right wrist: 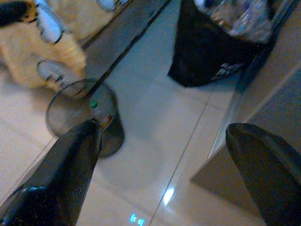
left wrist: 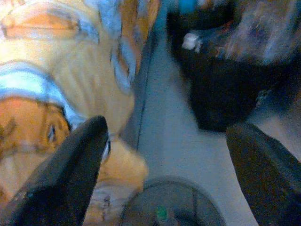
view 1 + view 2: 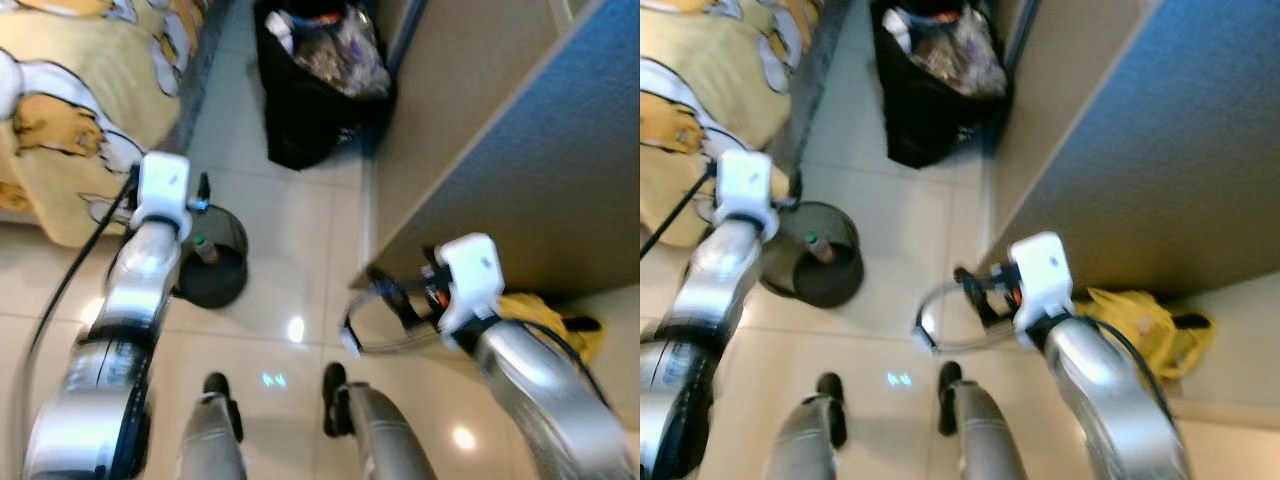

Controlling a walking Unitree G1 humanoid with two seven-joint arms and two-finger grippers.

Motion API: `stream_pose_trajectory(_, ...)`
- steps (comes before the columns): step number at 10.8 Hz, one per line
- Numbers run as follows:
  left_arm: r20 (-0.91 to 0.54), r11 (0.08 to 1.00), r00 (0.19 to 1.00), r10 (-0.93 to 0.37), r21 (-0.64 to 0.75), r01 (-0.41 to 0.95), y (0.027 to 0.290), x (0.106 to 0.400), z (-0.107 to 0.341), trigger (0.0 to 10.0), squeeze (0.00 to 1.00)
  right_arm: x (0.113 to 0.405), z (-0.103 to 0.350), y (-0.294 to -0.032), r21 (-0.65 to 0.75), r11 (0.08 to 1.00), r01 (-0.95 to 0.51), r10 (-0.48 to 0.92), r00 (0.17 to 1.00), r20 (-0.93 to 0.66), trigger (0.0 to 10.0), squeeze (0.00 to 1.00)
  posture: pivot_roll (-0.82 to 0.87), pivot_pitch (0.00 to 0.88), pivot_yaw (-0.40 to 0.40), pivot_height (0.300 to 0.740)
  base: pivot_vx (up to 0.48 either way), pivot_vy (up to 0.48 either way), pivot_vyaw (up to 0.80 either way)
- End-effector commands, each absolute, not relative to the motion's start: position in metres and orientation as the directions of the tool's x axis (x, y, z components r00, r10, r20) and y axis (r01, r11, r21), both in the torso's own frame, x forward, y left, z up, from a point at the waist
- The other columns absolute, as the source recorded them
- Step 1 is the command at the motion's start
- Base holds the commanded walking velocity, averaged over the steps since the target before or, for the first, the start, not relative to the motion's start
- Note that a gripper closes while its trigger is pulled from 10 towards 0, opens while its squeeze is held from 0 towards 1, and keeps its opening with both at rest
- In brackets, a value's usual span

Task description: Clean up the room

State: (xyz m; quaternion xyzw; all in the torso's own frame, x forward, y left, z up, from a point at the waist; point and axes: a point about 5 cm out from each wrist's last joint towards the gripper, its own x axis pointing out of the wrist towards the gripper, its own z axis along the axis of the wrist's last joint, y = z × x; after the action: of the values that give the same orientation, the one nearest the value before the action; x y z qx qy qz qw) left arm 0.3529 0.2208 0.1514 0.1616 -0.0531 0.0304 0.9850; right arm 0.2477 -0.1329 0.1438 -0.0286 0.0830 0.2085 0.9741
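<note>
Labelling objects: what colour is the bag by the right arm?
Yellow bag; clearest in the right eye view.

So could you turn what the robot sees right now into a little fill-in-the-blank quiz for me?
1. The small round wire bin stands on the floor beside the ____.
2. The black bag near the wall is stuffed with ____.
3. The left claw hovers above the wire bin with its fingers ____.
4. The crumpled bag behind the right arm is ____ in colour.

Missing words: bed; rubbish; open; yellow
</note>
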Motion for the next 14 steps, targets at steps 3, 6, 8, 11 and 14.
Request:
stream_pose_trajectory(3,0.190,0.965,0.976,-0.111,0.255,0.060,0.186,0.303,0.154,10.0,0.00,0.266,0.132,-0.137,-0.012,0.949,-0.316,0.312,0.941,-0.133,10.0,0.00,-0.12,0.073,-0.043,0.740,0.000,0.000,0.00)
stream_pose_trajectory(6,0.197,0.986,0.974,-0.110,0.141,0.083,0.166,0.273,0.146,10.0,0.00,0.283,0.125,-0.141,-0.026,0.943,-0.332,0.327,0.939,-0.107,10.0,0.00,-0.09,0.000,-0.057,0.740,-0.091,0.090,0.00)
stream_pose_trajectory(8,0.166,0.985,0.979,-0.121,0.142,0.098,0.163,0.281,0.148,10.0,0.00,0.297,0.126,-0.139,-0.019,0.941,-0.338,0.335,0.939,-0.076,10.0,0.00,-0.10,0.000,-0.045,0.740,-0.341,0.341,0.38)
stream_pose_trajectory(11,0.104,0.982,0.990,-0.100,0.171,0.082,0.177,0.295,0.140,10.0,0.00,0.302,0.121,-0.144,-0.044,0.954,-0.296,0.292,0.954,-0.073,10.0,0.00,-0.12,0.000,-0.036,0.740,-0.235,0.332,0.24)
stream_pose_trajectory(14,0.087,0.975,0.989,-0.122,0.197,0.103,0.167,0.303,0.139,10.0,0.00,0.304,0.117,-0.144,-0.059,0.955,-0.290,0.286,0.956,-0.072,10.0,0.00,-0.15,0.000,-0.027,0.740,0.000,0.000,-0.53)
